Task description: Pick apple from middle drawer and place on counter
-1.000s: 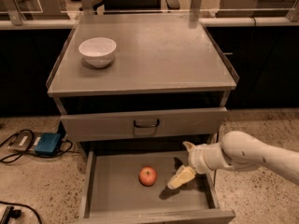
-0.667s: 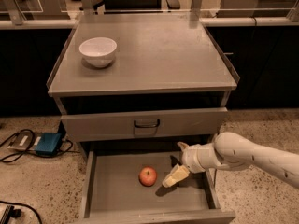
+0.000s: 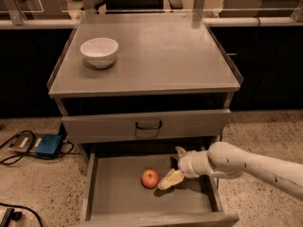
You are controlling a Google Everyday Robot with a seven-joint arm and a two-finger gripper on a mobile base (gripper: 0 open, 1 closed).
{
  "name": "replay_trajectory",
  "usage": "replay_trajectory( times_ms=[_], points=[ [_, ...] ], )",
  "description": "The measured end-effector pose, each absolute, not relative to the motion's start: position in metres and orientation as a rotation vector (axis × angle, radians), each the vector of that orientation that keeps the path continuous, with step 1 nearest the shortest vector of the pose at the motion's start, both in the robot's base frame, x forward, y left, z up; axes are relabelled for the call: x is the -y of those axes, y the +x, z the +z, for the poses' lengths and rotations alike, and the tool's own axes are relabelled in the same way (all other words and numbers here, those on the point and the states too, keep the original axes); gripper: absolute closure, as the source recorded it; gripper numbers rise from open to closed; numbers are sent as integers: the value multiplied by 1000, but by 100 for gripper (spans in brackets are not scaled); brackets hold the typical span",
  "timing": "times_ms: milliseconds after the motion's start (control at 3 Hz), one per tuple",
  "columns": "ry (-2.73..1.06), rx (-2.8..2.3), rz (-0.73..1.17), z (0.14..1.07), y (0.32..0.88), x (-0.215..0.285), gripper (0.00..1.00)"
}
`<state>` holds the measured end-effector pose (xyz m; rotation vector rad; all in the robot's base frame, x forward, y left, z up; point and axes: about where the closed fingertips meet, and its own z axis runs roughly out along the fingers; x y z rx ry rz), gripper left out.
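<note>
Now the gripper (image 3: 169,168) has slid leftward in the middle drawer (image 3: 113,193), low in the centre of the frame. Its pale lower finger (image 3: 171,179) lies just beside the apple (image 3: 150,178), which has not stirred from the drawer floor. The jaws stand spread, holding nothing. The grasp looks close. The counter (image 3: 156,56) above bears a white bowl (image 3: 99,51) at upper left.

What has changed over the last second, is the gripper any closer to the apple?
The gripper has moved in the middle drawer toward the apple. One finger now sits right beside the fruit, with the jaws open and nothing grasped yet. The apple has not moved, the drawer is still pulled out, and the white bowl remains on the counter.
</note>
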<state>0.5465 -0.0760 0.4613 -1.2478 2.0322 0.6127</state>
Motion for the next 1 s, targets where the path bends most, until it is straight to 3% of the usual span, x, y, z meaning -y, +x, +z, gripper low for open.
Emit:
replay_trajectory(
  times_ms=[1000],
  points=[
    [-1238,-2061,566,393,552,56,0]
  ],
)
